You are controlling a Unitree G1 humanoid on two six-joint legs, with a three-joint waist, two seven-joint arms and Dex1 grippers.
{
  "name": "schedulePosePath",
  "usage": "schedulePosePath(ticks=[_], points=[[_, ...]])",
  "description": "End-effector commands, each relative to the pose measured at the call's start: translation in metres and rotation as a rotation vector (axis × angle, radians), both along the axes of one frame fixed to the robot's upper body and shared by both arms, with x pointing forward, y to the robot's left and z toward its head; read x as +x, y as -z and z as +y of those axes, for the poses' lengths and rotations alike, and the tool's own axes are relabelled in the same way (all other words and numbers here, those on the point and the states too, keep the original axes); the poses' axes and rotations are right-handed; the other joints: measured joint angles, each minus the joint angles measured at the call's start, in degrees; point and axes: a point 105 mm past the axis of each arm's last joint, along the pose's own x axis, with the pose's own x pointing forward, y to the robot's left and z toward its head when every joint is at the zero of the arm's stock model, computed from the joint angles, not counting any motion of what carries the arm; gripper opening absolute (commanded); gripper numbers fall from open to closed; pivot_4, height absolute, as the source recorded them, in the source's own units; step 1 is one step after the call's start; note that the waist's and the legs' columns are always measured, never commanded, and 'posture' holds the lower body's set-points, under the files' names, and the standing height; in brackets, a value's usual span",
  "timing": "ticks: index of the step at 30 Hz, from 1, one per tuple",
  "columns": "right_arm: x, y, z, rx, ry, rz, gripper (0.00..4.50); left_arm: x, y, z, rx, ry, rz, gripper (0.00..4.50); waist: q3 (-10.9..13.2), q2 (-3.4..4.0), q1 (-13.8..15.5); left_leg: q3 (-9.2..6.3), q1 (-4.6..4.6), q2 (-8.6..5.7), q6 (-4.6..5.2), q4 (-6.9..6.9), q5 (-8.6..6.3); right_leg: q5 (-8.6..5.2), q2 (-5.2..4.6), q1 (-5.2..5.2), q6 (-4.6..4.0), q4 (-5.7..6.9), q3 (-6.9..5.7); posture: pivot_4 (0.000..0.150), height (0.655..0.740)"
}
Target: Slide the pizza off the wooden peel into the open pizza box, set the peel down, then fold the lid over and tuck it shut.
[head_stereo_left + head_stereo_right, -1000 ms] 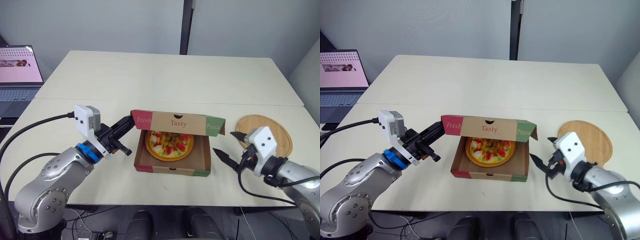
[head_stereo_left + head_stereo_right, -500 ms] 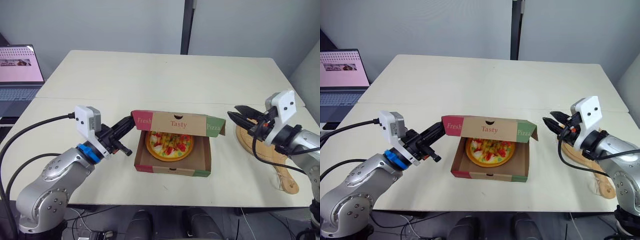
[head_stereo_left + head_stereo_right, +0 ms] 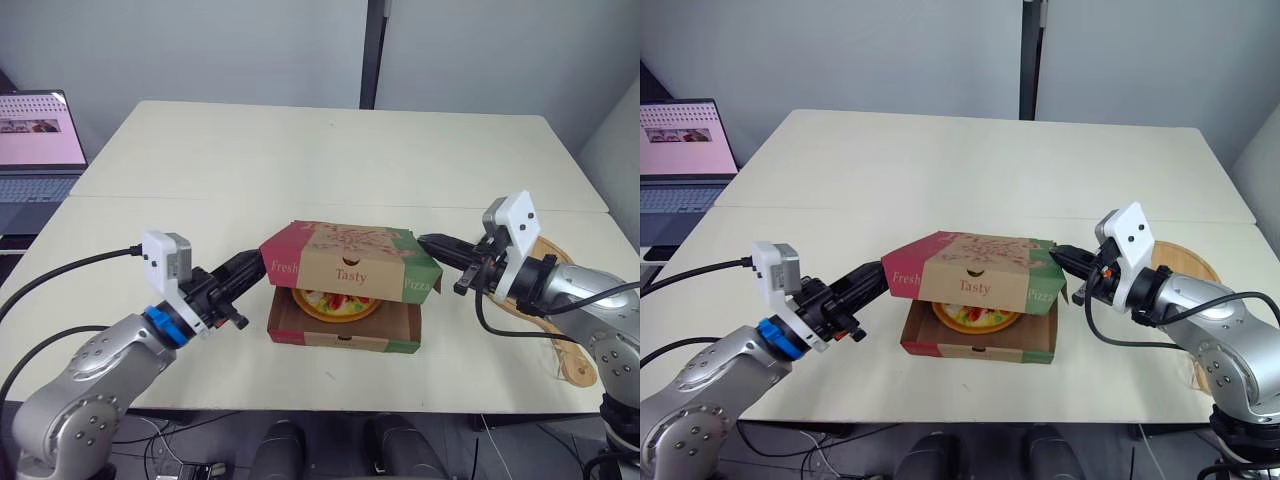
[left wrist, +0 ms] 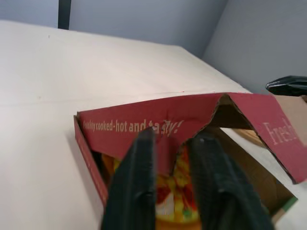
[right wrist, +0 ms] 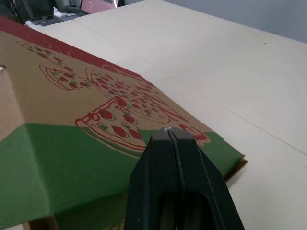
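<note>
The pizza (image 3: 325, 304) lies in the box (image 3: 340, 338) under a half-lowered lid (image 3: 350, 240) reading "Fresh Tasty Pizza", side flap (image 4: 120, 125) "cooked-hot and tasty!", with the left gripper (image 4: 172, 137) parted beside it and the right gripper (image 5: 168, 130) closed, empty, at the lid's green corner.

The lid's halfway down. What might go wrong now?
The front flap hangs loose above the pizza; it might squash the topping or miss the front wall.
The shut right tool is at just one corner of the lid, so pushing there might twist or slide the box.
The red side flap by the left tool may end up outside the box.
</note>
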Motion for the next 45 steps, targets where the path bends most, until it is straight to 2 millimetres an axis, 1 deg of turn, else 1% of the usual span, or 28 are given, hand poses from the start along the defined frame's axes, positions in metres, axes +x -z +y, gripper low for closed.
schedulePosePath(ticks=[1,3,5,6,8,11,12,13,14,16,19,20,24,26,27,31,32,34,36,38,41,45], points=[[-0.003,-0.007,0.004,-0.003,-0.029,-0.043,0.00,-0.011,-0.006,0.008,0.048,0.082,0.007,2.20,0.00,0.00,-0.01,0.01,0.00,0.00,0.00,0.00,0.00,0.00,0.00,0.00,-0.01,0.00,0.01,0.150,0.7306],[-0.003,-0.006,0.004,-0.008,-0.034,-0.042,0.00,-0.016,-0.001,0.016,0.070,0.136,0.075,2.84,0.02,0.03,-0.01,0.02,0.01,0.00,0.00,0.00,0.00,-0.03,0.00,-0.01,-0.05,0.00,0.00,0.150,0.7306],[-0.003,-0.005,0.004,-0.011,-0.037,-0.040,0.00,-0.019,0.001,0.031,0.068,0.174,0.180,3.51,0.03,0.06,-0.02,0.02,0.02,0.01,0.00,0.00,0.00,-0.07,-0.01,-0.03,-0.11,0.02,-0.01,0.150,0.7306],[-0.003,-0.004,0.004,-0.014,-0.040,-0.039,0.00,-0.018,-0.003,0.042,0.063,0.180,0.217,3.80,0.06,0.09,-0.04,0.02,0.02,0.03,0.00,0.00,0.00,-0.10,-0.01,-0.03,-0.16,0.02,-0.02,0.150,0.7306],[-0.003,-0.003,0.005,-0.019,-0.045,-0.036,0.00,-0.014,-0.012,0.056,0.060,0.171,0.236,4.47,0.08,0.13,-0.04,0.01,0.02,0.05,0.00,0.00,0.00,-0.16,-0.01,-0.05,-0.27,0.03,-0.05,0.150,0.7306],[-0.004,0.001,0.006,-0.028,-0.053,-0.029,0.00,-0.006,-0.038,0.067,0.043,0.182,0.185,4.49,0.09,0.12,0.02,0.01,0.00,0.05,0.00,0.00,0.00,-0.25,-0.04,-0.06,-0.42,0.01,-0.06,0.150,0.7306],[-0.004,0.002,0.006,-0.029,-0.055,-0.027,0.00,-0.004,-0.045,0.065,0.044,0.205,0.167,4.49,0.09,0.12,0.07,0.00,-0.01,0.07,0.00,0.00,0.00,-0.25,-0.05,-0.06,-0.42,0.00,-0.07,0.150,0.7306],[-0.004,0.002,0.006,-0.032,-0.057,-0.027,0.00,0.000,-0.055,0.058,0.035,0.240,0.141,4.49,0.10,0.13,0.15,0.01,-0.01,0.07,0.00,0.00,0.00,-0.25,-0.09,-0.05,-0.41,0.00,-0.07,0.150,0.7306],[-0.004,0.003,0.007,-0.034,-0.058,-0.027,0.00,0.003,-0.065,0.047,0.035,0.293,0.110,4.49,0.11,0.12,0.24,0.01,-0.02,0.06,0.00,-0.01,0.00,-0.21,-0.14,-0.05,-0.34,0.01,-0.07,0.150,0.7306],[-0.004,0.004,0.007,-0.037,-0.061,-0.027,0.00,0.009,-0.078,0.026,0.075,0.384,0.057,4.49,0.12,0.08,0.53,-0.03,-0.06,0.00,0.00,0.00,0.00,-0.07,-0.16,-0.02,-0.04,-0.01,-0.10,0.150,0.7306],[-0.004,0.005,0.009,-0.045,-0.066,-0.027,0.00,0.018,-0.079,0.003,0.150,0.480,0.028,3.88,0.11,0.08,0.24,0.05,-0.06,-0.07,0.00,0.01,0.00,-0.02,-0.17,0.00,0.05,-0.04,-0.02,0.150,0.7306],[-0.005,0.006,0.009,-0.046,-0.067,-0.026,0.00,0.022,-0.077,-0.006,0.191,0.514,0.020,3.56,0.12,0.09,0.15,0.06,-0.06,-0.11,0.00,0.00,0.00,-0.02,-0.16,-0.01,0.05,-0.04,-0.02,0.150,0.7306],[-0.008,0.009,0.011,-0.049,-0.077,-0.022,0.00,0.035,-0.054,-0.036,0.384,0.674,0.007,2.40,0.12,0.09,-0.02,0.04,-0.06,-0.17,0.00,-0.01,0.00,-0.02,0.06,-0.04,0.03,-0.01,-0.04,0.150,0.7306],[-0.007,0.007,0.009,-0.050,-0.065,-0.032,0.00,0.041,-0.045,-0.047,0.446,0.733,0.000,1.77,0.12,0.10,-0.05,0.02,-0.04,-0.11,0.00,-0.01,0.00,-0.03,0.18,-0.05,-0.01,0.04,-0.03,0.150,0.7306],[-0.007,0.006,0.007,-0.055,-0.053,-0.038,0.00,0.045,-0.043,-0.051,0.465,0.751,-0.005,1.44,0.12,0.10,-0.04,0.02,-0.03,-0.08,0.00,-0.01,0.00,-0.03,0.23,-0.06,-0.02,0.07,-0.02,0.150,0.7306],[-0.002,0.006,-0.021,-0.110,0.044,-0.043,0.00,0.053,-0.037,-0.056,0.507,0.790,-0.026,0.15,0.13,0.10,-0.04,0.01,-0.05,-0.04,0.01,-0.01,0.00,-0.04,0.30,-0.08,-0.03,0.07,0.00,0.150,0.7306],[-0.002,0.009,-0.031,-0.135,0.067,-0.029,0.00,0.053,-0.036,-0.057,0.508,0.798,-0.026,0.04,0.13,0.10,0.02,0.02,-0.06,-0.04,0.01,-0.01,0.00,-0.04,0.30,-0.08,-0.03,0.08,0.00,0.150,0.7306],[-0.006,0.019,-0.046,-0.207,0.087,0.002,0.00,0.052,-0.033,-0.057,0.512,0.810,-0.030,0.04,0.13,0.10,0.11,0.01,-0.08,-0.04,0.01,-0.01,-0.01,-0.04,0.29,-0.08,-0.03,0.06,0.00,0.150,0.7306],[-0.012,0.032,-0.051,-0.277,0.065,0.034,0.00,0.052,-0.032,-0.057,0.514,0.816,-0.034,0.04,0.12,0.10,0.15,0.01,-0.09,-0.06,0.02,0.00,-0.01,-0.04,0.27,-0.08,-0.02,0.05,0.00,0.150,0.7306],[-0.018,0.039,-0.047,-0.283,0.024,0.054,0.00,0.052,-0.032,-0.058,0.513,0.819,-0.040,0.04,0.12,0.10,0.10,0.01,-0.08,-0.05,0.02,0.00,-0.01,-0.04,0.28,-0.07,-0.02,0.05,-0.01,0.150,0.7306],[-0.023,0.044,-0.033,-0.267,-0.036,0.064,0.00,0.052,-0.033,-0.059,0.513,0.822,-0.045,0.04,0.12,0.10,-0.23,0.03,-0.05,-0.04,0.02,0.08,-0.01,-0.04,0.30,-0.07,-0.01,0.15,0.04,0.150,0.7306],[-0.024,0.042,-0.017,-0.230,-0.092,0.051,0.00,0.052,-0.031,-0.060,0.515,0.825,-0.046,0.04,0.12,0.10,-0.29,-0.01,-0.03,0.01,0.02,0.14,-0.01,-0.04,0.35,-0.06,-0.01,0.21,0.02,0.150,0.7306]])
